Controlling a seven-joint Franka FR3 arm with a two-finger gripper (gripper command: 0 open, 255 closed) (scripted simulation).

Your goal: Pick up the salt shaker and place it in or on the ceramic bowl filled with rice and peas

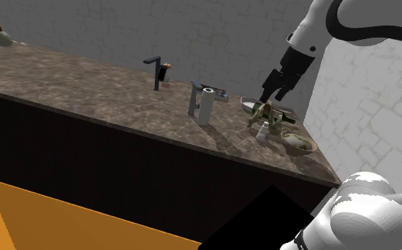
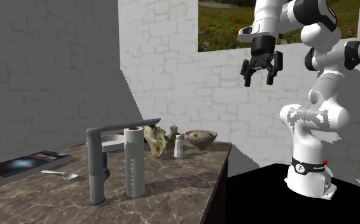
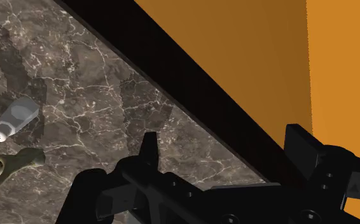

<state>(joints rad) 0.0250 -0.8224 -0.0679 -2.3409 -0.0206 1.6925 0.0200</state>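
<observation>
With the jaws open, empty, high and well apart from the rice-and-peas bowl (image 2: 201,143), centre them over the white salt shaker (image 2: 179,147) just beside that bowl, descend vertically, then close around its body.

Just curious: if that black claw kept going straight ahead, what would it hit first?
Likely bare counter near its edge, though depth is unclear; the open gripper isn't aimed at the salt shaker.
</observation>
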